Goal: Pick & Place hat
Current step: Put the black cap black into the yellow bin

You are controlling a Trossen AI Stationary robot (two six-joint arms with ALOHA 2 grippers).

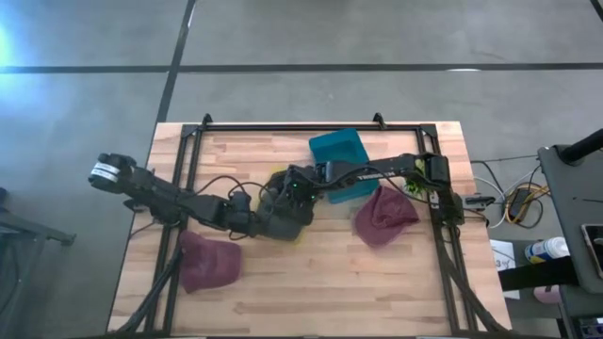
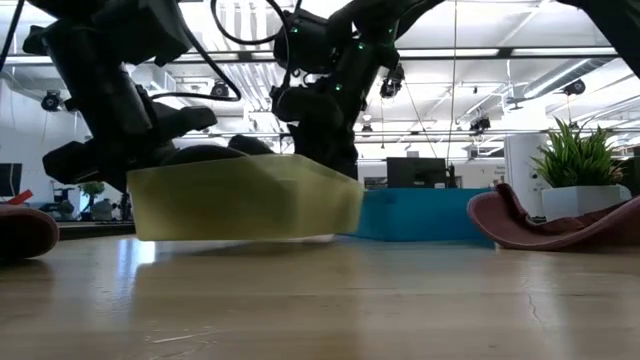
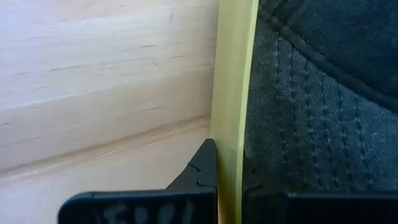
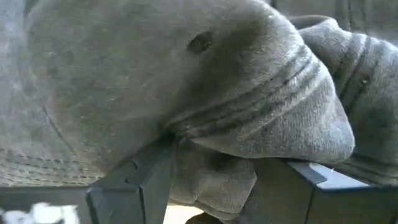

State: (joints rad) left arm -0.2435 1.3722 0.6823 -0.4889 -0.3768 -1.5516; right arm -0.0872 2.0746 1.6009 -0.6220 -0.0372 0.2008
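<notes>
The hat lies in a yellow bin and has a dark grey cloth crown (image 4: 186, 81). It sits at the table's middle, just in front of the teal bin (image 1: 339, 160). In the high view both grippers cover most of it. My left gripper (image 3: 230, 186) reaches in from the left and is shut on the yellow bin's wall. My right gripper (image 4: 214, 186) reaches in from the right, past the teal bin, and holds the crown. In the low view the yellow bin's bottom is at the tabletop; whether it touches, I cannot tell. My left gripper pinches the yellow bin's wall between its two fingers, one finger (image 3: 202, 171) on the wall's outer face and the other on its inner face. The wall stands between them. My right gripper pinches a bunched fold of the grey crown cloth (image 4: 211, 168) between its two fingers (image 4: 143, 180). The crown bulges out beyond the fingers, several layers gathered.
Two maroon hats lie on the wood, one near the left front (image 1: 209, 262) and one to the right of the teal bin (image 1: 384, 215). The teal bin (image 2: 420, 215) stands right behind the held hat. A black frame (image 1: 311, 127) runs along the table's sides.
</notes>
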